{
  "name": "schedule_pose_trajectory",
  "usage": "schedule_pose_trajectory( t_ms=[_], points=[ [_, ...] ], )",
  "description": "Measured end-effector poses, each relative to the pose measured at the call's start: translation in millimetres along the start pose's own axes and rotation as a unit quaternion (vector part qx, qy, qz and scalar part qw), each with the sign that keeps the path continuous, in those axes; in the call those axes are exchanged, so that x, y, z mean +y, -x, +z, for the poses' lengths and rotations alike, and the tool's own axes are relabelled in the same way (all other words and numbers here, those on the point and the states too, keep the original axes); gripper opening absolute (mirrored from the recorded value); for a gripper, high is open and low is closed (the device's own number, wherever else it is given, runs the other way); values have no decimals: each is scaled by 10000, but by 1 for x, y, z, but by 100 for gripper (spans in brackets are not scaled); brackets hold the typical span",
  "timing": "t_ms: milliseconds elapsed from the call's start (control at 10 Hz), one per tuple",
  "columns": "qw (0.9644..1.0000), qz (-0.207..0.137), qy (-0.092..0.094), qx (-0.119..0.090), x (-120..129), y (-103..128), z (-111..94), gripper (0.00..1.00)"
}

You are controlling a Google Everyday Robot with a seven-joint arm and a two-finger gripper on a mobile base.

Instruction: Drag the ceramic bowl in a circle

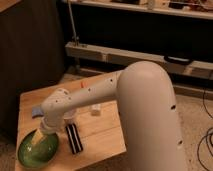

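Observation:
The ceramic bowl (37, 151) is wide, shallow and glossy green. It sits at the near left corner of the wooden table (100, 135). My white arm reaches down from the right across the table. My gripper (39, 137) hangs from the wrist and is held over the bowl, its pale fingers above the inside near the far rim.
A black rectangular object (73, 138) lies just right of the bowl. A small white item (95, 110) sits mid-table and a blue item (36, 111) lies at the left edge. Dark shelving and a metal rail stand behind the table. Cables lie on the floor at right.

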Motion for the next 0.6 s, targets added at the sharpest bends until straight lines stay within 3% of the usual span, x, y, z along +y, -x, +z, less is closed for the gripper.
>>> schedule_pose_trajectory(
  t_ms=[200, 300, 500, 600],
  points=[
    [9997, -17, -247, -26, -7, 7, 0, 76],
    [9995, -8, -324, -25, -12, 8, 0, 67],
    [9995, 34, -329, -8, -18, 11, 5, 57],
    [9996, 38, -265, 18, -21, 12, 10, 57]
  ],
)
